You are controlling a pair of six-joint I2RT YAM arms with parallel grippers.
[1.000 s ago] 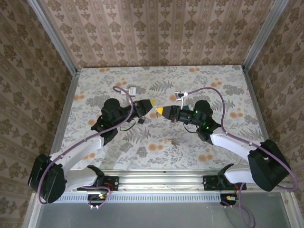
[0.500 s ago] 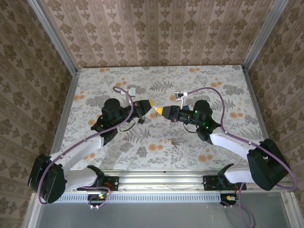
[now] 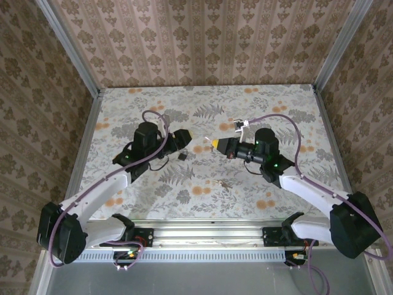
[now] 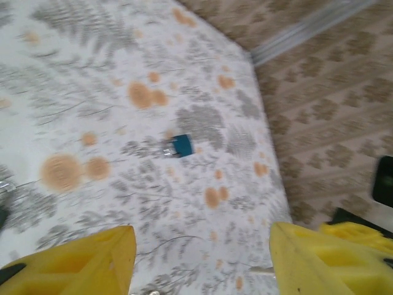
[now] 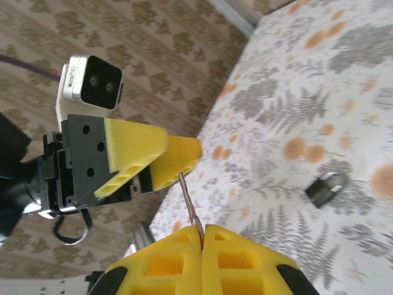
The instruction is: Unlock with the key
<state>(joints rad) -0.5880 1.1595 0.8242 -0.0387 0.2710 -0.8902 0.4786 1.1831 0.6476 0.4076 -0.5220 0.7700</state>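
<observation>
now that the claws have been drawn apart, the key [image 5: 189, 200] is clamped by the right claw [image 5: 202, 228] alone and the left claw [image 4: 199, 264] is spread empty, so the handover is judged done, with the padlock [image 3: 183, 157] left unheld on the tabletop [image 3: 276, 104] at the left claw's 6 o'clock.

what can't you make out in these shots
Key: its head is buried between the right gripper's shut fingers, right wrist view.
Padlock: keyhole too small and blurred, right wrist view.
Small blue object: left wrist view is blurred; cannot identify it.
</observation>
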